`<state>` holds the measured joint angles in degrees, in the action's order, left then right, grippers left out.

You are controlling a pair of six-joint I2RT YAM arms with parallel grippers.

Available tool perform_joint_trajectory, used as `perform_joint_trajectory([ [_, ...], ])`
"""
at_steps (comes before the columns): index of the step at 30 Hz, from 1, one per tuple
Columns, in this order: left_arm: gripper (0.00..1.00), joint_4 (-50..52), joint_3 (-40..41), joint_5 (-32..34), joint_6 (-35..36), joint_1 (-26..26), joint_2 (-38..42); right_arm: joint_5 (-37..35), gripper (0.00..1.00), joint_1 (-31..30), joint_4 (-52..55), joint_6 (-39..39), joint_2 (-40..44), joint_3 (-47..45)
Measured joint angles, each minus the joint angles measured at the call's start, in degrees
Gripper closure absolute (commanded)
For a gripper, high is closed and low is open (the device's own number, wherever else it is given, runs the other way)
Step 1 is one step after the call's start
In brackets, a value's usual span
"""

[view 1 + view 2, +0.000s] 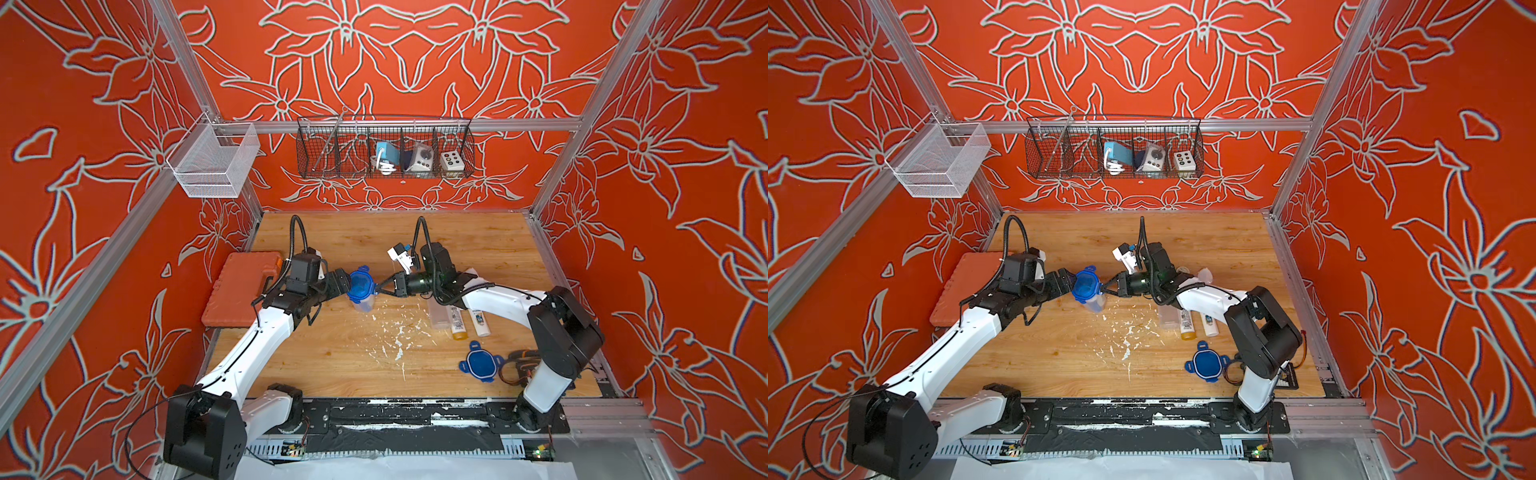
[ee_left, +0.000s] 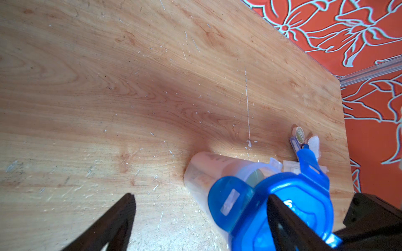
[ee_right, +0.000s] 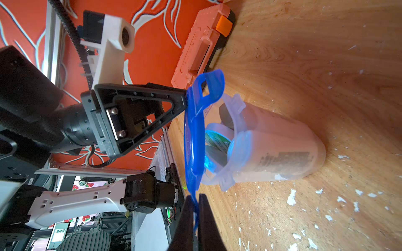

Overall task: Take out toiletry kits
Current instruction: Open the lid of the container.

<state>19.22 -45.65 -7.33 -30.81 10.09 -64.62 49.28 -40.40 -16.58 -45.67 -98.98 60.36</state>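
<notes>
Recording one toiletry kit (image 1: pixel 457 324) lying out at table's (image 1: pixel 332 365) 3 o'clock; second kit (image 3: pixel 280 159) sitting inside clear tub (image 1: pixel 363 306) near centre, clip lid (image 1: pixel 360 284) ajar, removal pending. Pinching lid tab with right gripper (image 3: pixel 195 196), fully closed. Holding left gripper (image 2: pixel 200 195) spread wide, gripping nothing, fingertip (image 3: pixel 182 98) touching lid's 9 o'clock edge.

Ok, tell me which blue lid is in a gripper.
The lid at the mouth of the tub, pinched by the right gripper; the loose lid lies flat on the table.
</notes>
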Motion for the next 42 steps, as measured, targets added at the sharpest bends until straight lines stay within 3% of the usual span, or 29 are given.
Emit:
perform_joint_trajectory([
  [25, 0.13, -1.38, -0.09, -0.24, -1.22, -0.24, -1.44, 1.31, 1.00, 0.44, 0.24, 0.39, -0.63, 3.08],
  [42, 0.13, 2.71, -2.64, 12.11, -4.00, -0.24, 2.16, 4.79, 1.00, -2.23, 8.26, 5.01, -0.70, 8.20],
])
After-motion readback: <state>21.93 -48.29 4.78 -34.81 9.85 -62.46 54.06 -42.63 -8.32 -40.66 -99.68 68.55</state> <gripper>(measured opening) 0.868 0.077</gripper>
